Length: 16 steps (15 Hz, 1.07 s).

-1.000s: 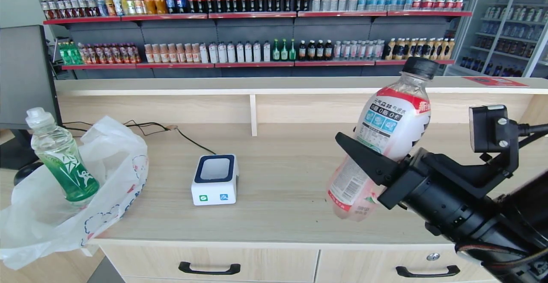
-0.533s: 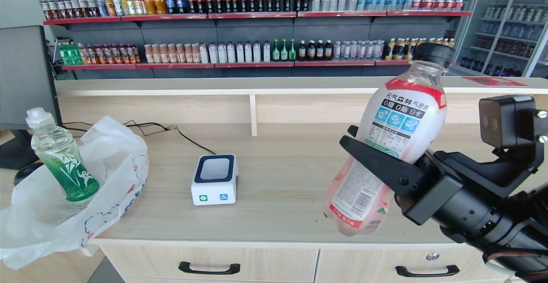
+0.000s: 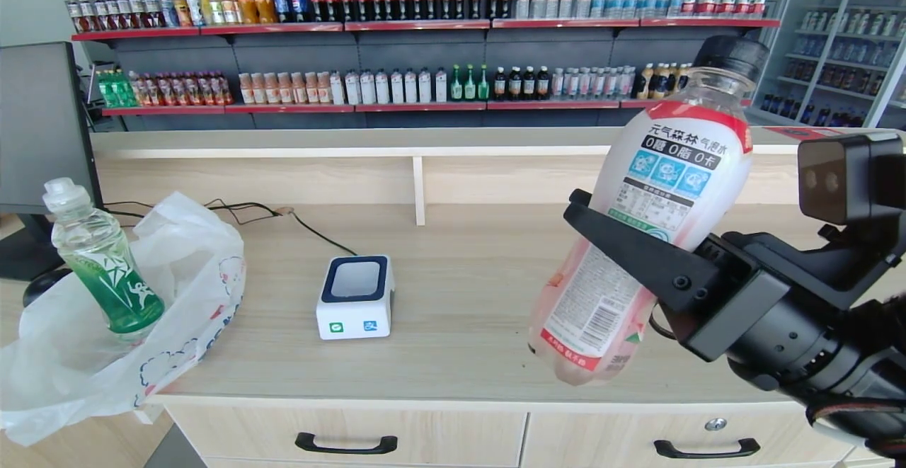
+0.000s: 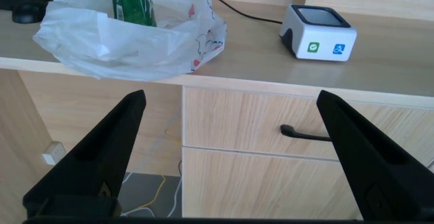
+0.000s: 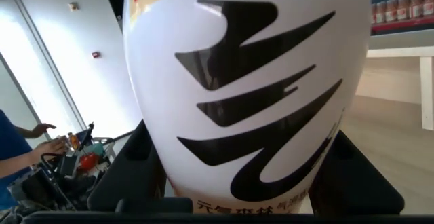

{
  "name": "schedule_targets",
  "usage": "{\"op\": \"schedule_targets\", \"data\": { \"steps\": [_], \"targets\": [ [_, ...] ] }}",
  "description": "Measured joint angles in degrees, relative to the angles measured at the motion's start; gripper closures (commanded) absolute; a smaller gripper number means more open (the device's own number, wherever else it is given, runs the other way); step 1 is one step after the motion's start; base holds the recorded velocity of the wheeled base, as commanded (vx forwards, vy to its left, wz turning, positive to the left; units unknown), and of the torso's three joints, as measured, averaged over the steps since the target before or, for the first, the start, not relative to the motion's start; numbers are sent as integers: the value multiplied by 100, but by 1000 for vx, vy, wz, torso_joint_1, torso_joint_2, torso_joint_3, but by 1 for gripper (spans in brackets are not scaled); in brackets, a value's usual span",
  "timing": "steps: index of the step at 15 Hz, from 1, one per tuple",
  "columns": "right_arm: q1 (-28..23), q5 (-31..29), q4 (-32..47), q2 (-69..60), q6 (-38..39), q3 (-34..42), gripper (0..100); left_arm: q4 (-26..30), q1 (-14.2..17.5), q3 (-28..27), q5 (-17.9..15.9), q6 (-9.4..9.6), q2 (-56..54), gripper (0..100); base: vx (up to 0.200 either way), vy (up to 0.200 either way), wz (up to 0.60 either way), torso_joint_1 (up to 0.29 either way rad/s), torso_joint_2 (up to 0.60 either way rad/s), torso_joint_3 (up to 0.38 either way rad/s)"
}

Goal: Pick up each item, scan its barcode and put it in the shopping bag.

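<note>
Pink drink bottle hangs tilted above the counter's front-right edge, right gripper clamped round its middle, leaving the barcode exposed, presumably for the scanner.

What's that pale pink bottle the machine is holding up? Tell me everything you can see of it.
The bottle is clear plastic with a black screw cap and a white, pink and red wrap label showing a barcode low down. It is tilted, cap up and towards the robot's right. The right pincer is shut around its middle, holding it clear above the wooden counter.
</note>
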Motion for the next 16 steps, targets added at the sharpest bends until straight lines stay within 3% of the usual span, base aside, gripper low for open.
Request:
{"op": "schedule_targets", "data": {
  "steps": [3,6,16],
  "targets": [
    [7,63,2,23,211,-247,100,-2,-1,0,2,0,0,0,0,0,0,0,0,0],
    [0,699,0,59,255,-463,100,-2,5,0,2,0,0,0,0,0,0,0,0,0],
    [-61,1125,2,229,339,-568,100,-5,0,0,2,0,0,0,0,0,0,0,0,0]
  ]
}}
